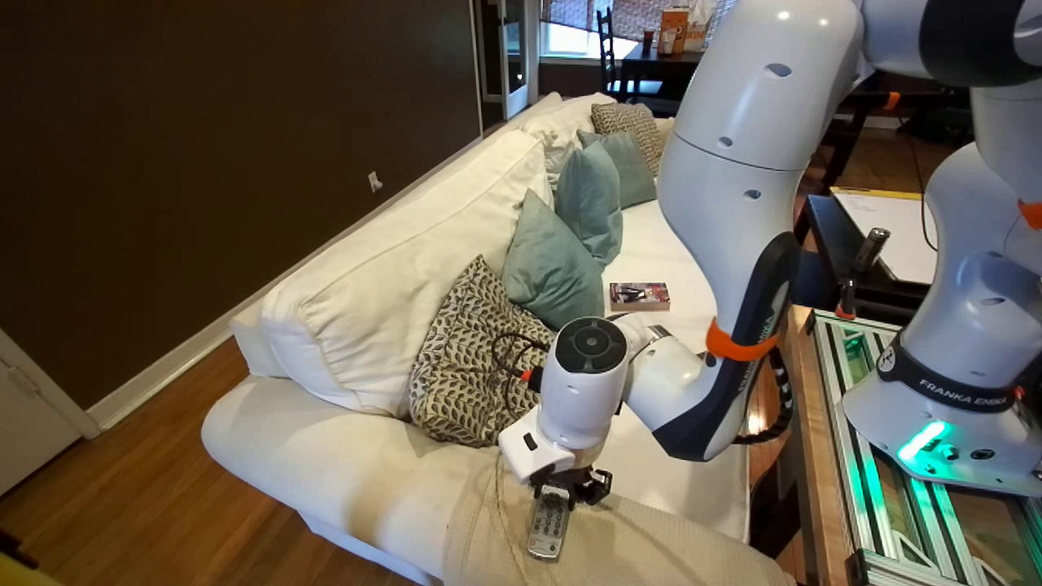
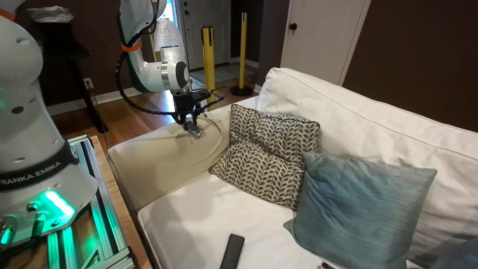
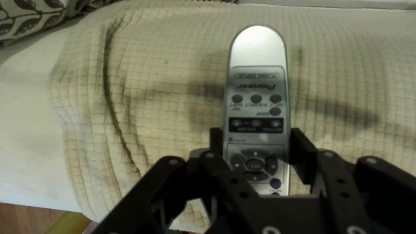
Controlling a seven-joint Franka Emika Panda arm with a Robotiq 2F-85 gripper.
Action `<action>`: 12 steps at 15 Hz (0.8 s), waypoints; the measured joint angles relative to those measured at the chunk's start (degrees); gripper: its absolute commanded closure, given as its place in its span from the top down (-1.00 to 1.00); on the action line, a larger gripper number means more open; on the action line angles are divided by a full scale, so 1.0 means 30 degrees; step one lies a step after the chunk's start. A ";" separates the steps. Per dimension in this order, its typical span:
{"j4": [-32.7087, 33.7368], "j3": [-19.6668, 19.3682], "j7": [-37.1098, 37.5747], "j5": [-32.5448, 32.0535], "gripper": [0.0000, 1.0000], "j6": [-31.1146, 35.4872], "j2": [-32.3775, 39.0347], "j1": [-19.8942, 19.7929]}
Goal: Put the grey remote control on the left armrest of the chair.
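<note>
Robotic jaws are gripping the grey remote control [image 3: 257, 100] by both sides, the left armrest [image 1: 399, 476] stretching beneath them.

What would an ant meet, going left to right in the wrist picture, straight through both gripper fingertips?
Bare armrest → tan cover → gripper finger → grey remote → other finger → tan cover again.
</note>
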 measured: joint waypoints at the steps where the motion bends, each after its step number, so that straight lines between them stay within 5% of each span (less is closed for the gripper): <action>1: 0.0071 0.0211 0.0000 -0.0118 -0.45 -0.0107 0.0000 -0.0226; 5: 0.0243 0.0741 0.0000 -0.0509 -0.45 -0.0187 0.0004 -0.0742; 7: 0.0309 0.0844 0.0000 -0.0725 0.03 -0.0198 0.0014 -0.0818; 8: 0.0334 0.0881 0.0000 -0.0818 0.55 -0.0214 0.0020 -0.0841; 12: 0.0398 0.1009 0.0000 -0.1114 0.97 -0.0248 0.0074 -0.0903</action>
